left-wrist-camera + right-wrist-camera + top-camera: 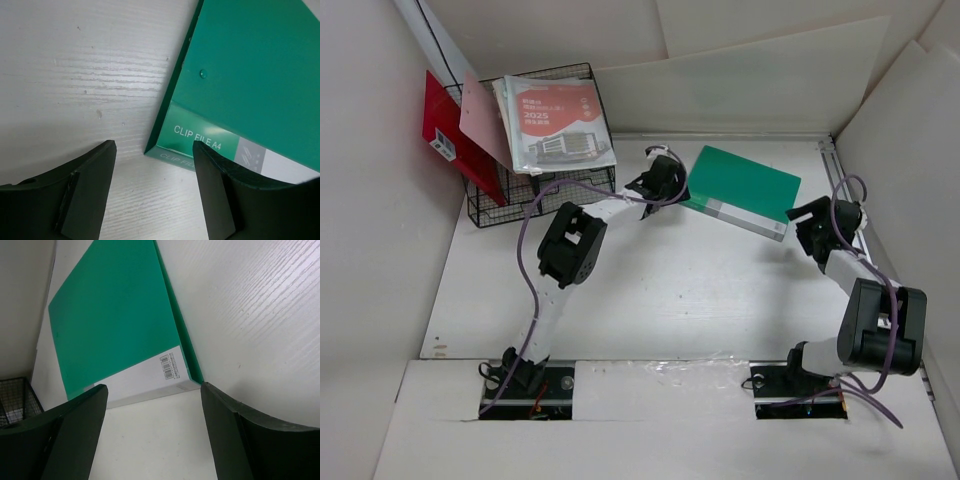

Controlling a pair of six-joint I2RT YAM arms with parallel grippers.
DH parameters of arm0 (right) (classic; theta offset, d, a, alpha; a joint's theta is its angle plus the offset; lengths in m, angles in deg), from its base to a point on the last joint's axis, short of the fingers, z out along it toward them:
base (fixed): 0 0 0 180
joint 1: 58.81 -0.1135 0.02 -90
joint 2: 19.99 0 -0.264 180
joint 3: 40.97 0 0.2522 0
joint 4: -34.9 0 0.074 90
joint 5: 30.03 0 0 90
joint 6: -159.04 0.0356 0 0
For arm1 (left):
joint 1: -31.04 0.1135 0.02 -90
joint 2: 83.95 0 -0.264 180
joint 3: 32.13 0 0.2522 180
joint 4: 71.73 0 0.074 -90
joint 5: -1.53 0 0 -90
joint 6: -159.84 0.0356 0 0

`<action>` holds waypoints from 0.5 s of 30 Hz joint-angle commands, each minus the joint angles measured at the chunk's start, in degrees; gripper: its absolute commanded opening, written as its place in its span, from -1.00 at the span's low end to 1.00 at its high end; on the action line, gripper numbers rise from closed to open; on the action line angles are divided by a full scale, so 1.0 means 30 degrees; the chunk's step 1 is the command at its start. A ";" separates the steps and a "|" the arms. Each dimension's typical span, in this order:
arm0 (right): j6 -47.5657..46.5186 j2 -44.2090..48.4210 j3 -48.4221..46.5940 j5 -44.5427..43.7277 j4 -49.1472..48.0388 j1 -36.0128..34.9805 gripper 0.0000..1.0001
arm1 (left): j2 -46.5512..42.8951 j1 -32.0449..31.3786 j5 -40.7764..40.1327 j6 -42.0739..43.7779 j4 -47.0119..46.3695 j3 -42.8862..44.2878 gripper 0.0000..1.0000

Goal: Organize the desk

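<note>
A green A4 clip file [740, 190] with a white label strip lies flat on the white desk [670, 300] toward the back. My left gripper [665, 180] is open and empty at the file's left corner; the left wrist view shows that corner [250, 75] just beyond the fingers [90, 190]. My right gripper [810, 222] is open and empty by the file's right end; the right wrist view shows the file [115, 320] and its barcode label ahead of the fingers [235, 440].
A black wire basket [535, 170] at the back left holds a red folder [450, 135], a pink sheet and a 2025 booklet [555, 125]. Upright white boards [900, 130] enclose the desk. A metal rail [845, 190] runs along the right edge.
</note>
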 commanded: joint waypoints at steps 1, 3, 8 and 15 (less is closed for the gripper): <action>0.0493 -0.0936 -0.0039 0.1144 -0.1473 0.0204 0.60 | 0.0499 0.0116 -0.0191 -0.0257 -0.0669 0.0659 0.17; 0.0495 -0.1117 -0.0040 0.1380 -0.1475 0.0378 0.55 | 0.0763 0.0116 0.0305 -0.0460 -0.0669 0.0923 0.14; 0.0671 -0.1351 -0.0040 0.1556 -0.1885 0.0380 0.48 | 0.1147 0.0116 0.0658 -0.0638 -0.1079 0.0923 -0.05; 0.0847 -0.1175 0.0135 0.1556 -0.2237 0.0380 0.48 | 0.1322 0.0116 0.1039 -0.0638 -0.1311 0.0923 -0.65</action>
